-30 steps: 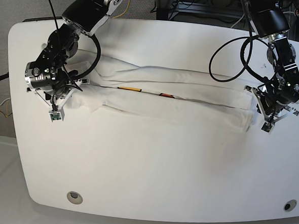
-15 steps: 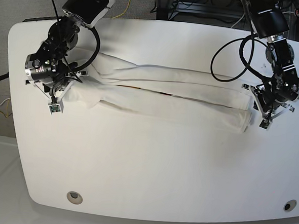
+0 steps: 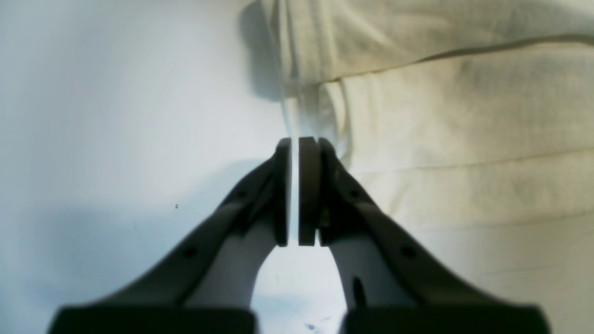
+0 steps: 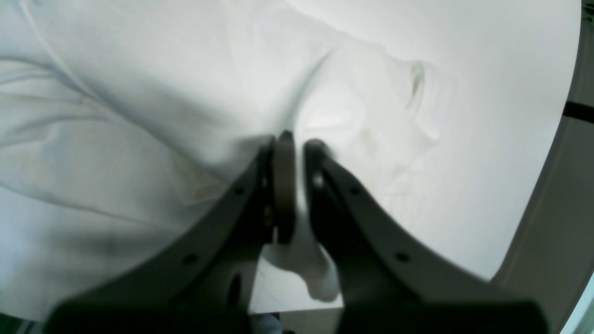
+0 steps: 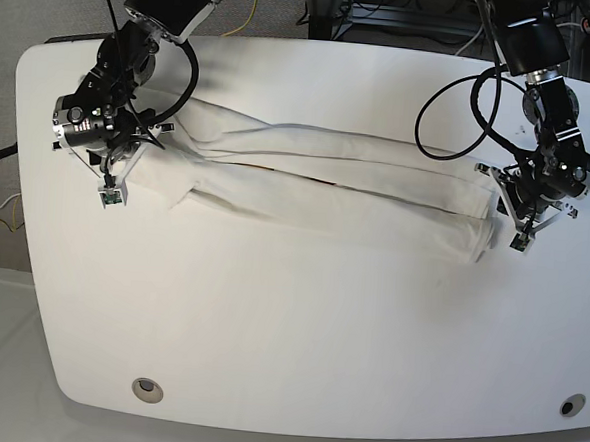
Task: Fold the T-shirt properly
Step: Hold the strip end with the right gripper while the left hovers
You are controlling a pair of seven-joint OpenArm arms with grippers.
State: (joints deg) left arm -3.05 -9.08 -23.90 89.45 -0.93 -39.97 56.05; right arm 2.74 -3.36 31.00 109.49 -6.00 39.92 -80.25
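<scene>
While both arms stood over the white desk [image 5: 298, 341], the T-shirt [image 5: 327, 183] lay on it as a long, narrow, folded band running from about 9 o'clock to 3 o'clock across the far half of the surface, its printed side hidden so that only plain white cloth and a thin dark line along the central fold could be seen. At the 3 o'clock end of the band in the base view, the left tool [image 5: 523, 235] pointed down at the desk beside the cloth's edge; in the left wrist view its jaws [image 3: 294, 153] were clenched, with only a thin sliver of cloth visible between the pads, so it appeared to pinch the shirt's edge. At the 9 o'clock end, the right tool [image 5: 108, 192] likewise pointed downward at the bunched end of the shirt; in the right wrist view its jaws [image 4: 297, 144] were clenched on a gathered fold of white fabric, a tuft of which protruded between the fingers. Black cables looped from each arm above the cloth. Two round grommets [image 5: 145, 388] sat near the desk's front edge at 6 o'clock.
</scene>
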